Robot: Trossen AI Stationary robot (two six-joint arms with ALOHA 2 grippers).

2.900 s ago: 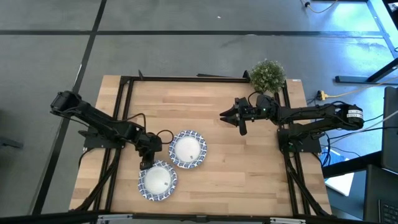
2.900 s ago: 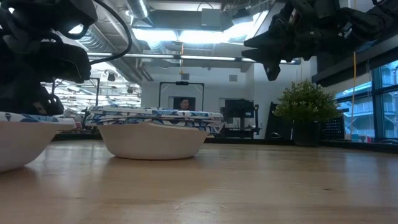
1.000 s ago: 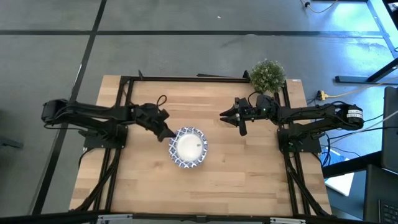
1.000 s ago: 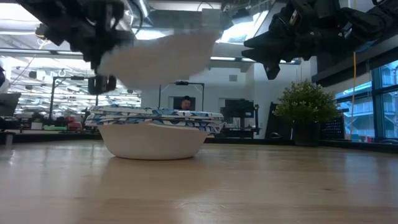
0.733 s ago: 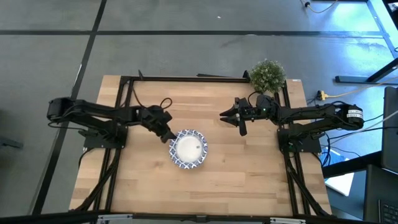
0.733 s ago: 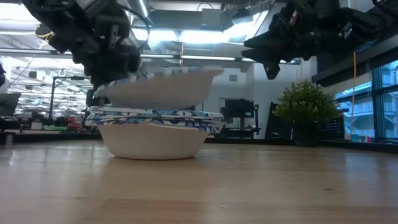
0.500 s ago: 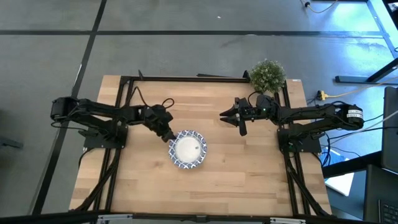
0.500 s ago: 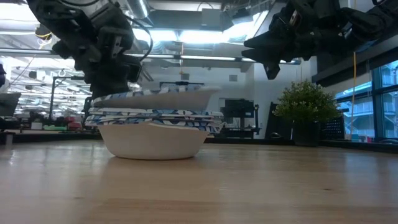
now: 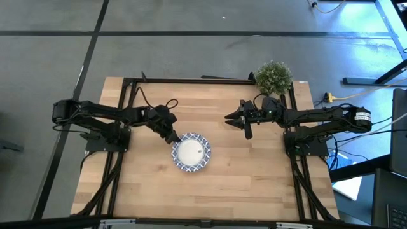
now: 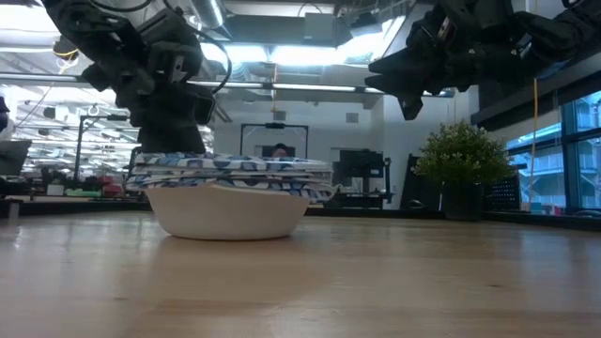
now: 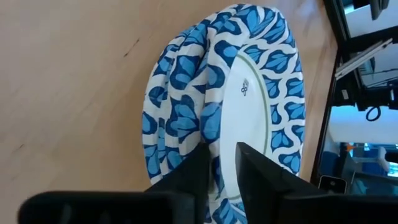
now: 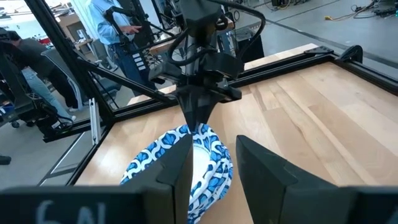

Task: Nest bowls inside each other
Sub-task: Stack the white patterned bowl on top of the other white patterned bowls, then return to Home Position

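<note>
A stack of round white bowls with blue-patterned rims (image 9: 191, 152) sits at frame centre. Its top rim is being released by the left gripper (image 9: 172, 137); the opening should probably be gentle, then straight up. The right gripper (image 9: 236, 119) hovers open, upper right.

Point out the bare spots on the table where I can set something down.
Free: the wood in front of the bowl stack, and the stretch between it and the right gripper. Crowded: the stack's left rim, where the left gripper is opening, and the corner by the potted plant.
</note>
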